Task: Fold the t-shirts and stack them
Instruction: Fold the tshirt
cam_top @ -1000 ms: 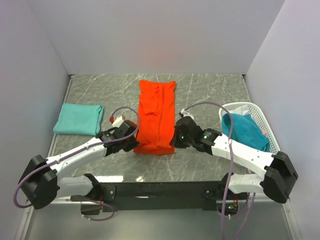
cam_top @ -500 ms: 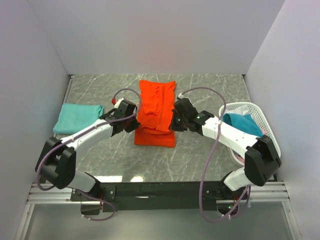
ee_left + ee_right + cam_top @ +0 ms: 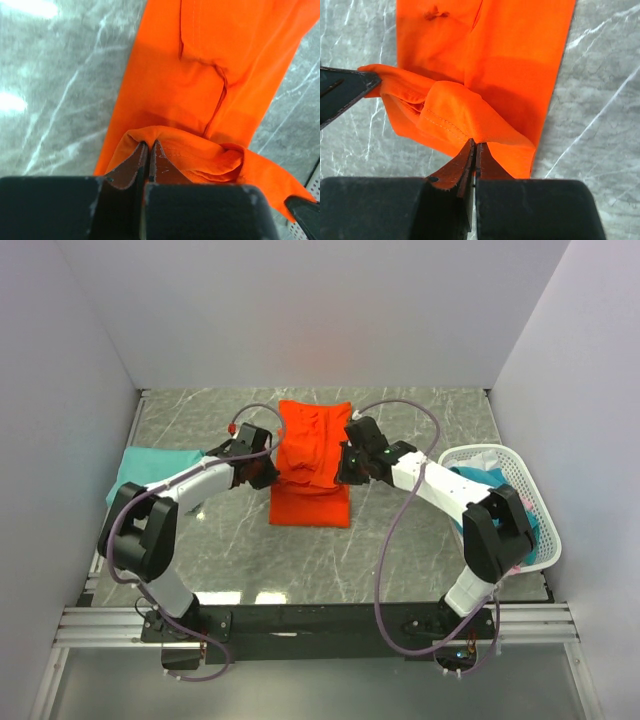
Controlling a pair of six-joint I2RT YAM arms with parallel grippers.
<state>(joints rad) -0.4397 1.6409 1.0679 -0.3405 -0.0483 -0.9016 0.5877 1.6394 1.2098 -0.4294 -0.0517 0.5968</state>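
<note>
One orange shirt [image 3: 312, 445] lies mid-frame in the top view on the grey table [image 3: 400, 540], its long axis running from top to bottom of the frame. Its hem is raised and doubled back over the body. The left gripper [image 3: 266, 472] pinches the hem's left corner and the right gripper [image 3: 345, 466] its right corner, both clamped tight on cloth. The flat remainder stretches beyond the fingers toward the top of the frame, so the fold likely goes that way, both arms equally near. A folded teal shirt [image 3: 130, 472] lies at the left, a white basket [image 3: 540, 530] at the right.
</note>
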